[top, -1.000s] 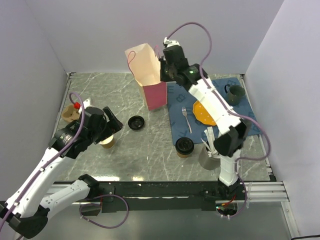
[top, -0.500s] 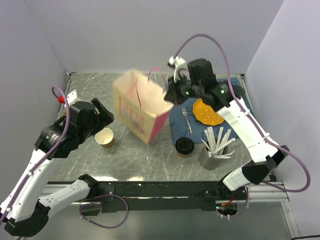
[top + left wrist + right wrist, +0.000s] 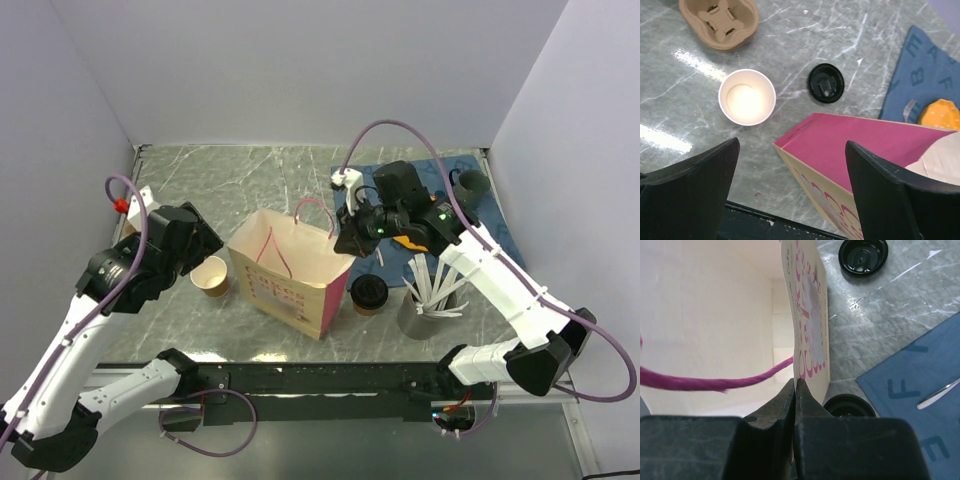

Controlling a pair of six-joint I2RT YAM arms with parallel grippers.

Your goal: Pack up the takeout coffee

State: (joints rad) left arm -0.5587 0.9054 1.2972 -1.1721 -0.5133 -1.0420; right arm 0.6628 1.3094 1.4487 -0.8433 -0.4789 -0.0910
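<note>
Two brown cups stand near the paper bag [image 3: 285,285], and only one of them is to be packed. This is the takeout coffee [image 3: 369,292], with its round black lid on. It stands upright just beside the right side of the bag, close to the bottom corner.

I judge it to be rather light, heavier if it is full. Its thin paper wall will dent under a hard squeeze. The plastic lid looks smooth and could come off if I lift by it. So I would take the cup around its body, below the lid, with a gentle grip, and keep it upright.

My right gripper [image 3: 796,387] has its jaws almost together, pinching the top rim of the bag at the corner nearest the coffee, beside a pink cord handle [image 3: 715,382]. My left gripper [image 3: 203,238] hangs at the left side of the bag, jaws wide, with nothing between them.

Left of the bag stands the open cup [image 3: 746,97], showing a cream inside. Farther from the bag than that cup lies a moulded cup carrier [image 3: 719,19]. A loose black lid [image 3: 826,82] lies on the far side of the bag. Right of the bag, beyond the coffee, are a metal holder of white stirrers [image 3: 430,300], a fork [image 3: 940,392] on a blue cloth [image 3: 917,75], and a dark mug [image 3: 470,185].

The bag wall is much taller than the cup, so I think the coffee must rise over the rim. The cord handles cross the mouth and may catch it.
</note>
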